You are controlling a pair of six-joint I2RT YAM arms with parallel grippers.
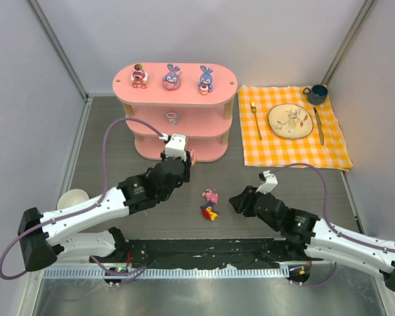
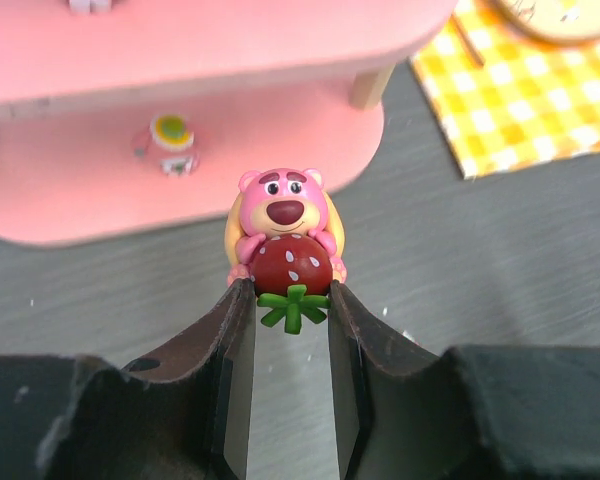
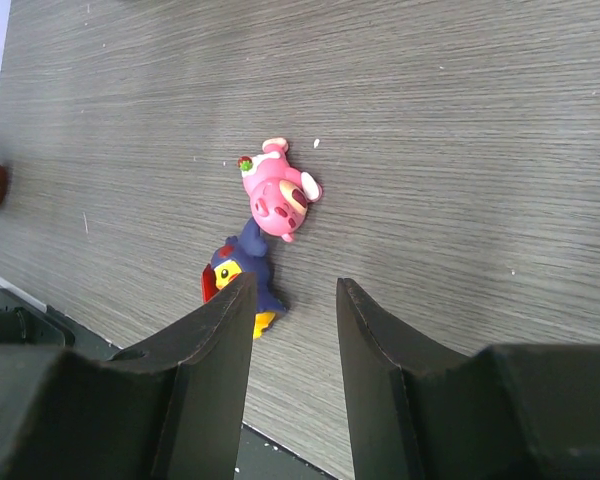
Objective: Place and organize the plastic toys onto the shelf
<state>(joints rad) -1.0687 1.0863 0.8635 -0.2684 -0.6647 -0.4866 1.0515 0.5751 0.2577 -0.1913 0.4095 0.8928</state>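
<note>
The pink three-tier shelf (image 1: 174,92) stands at the back. Its top board holds a pink bear (image 1: 139,76), a purple bunny (image 1: 172,77) and a blue bunny (image 1: 205,79). A small round toy (image 1: 173,117) stands on a lower board, and shows in the left wrist view (image 2: 170,143). My left gripper (image 1: 184,158) is shut on a pink strawberry bear (image 2: 283,215), just in front of the shelf's lower boards (image 2: 80,190). A pink round toy (image 1: 210,195) and a red-yellow-purple toy (image 1: 209,212) lie on the table. My right gripper (image 3: 292,285) is open and empty just right of them (image 3: 278,190).
An orange checked cloth (image 1: 336,148) at the back right carries a plate (image 1: 290,121), fork (image 1: 255,120), knife (image 1: 319,125) and blue mug (image 1: 316,94). A white bowl (image 1: 72,197) sits at the left edge beside my left arm.
</note>
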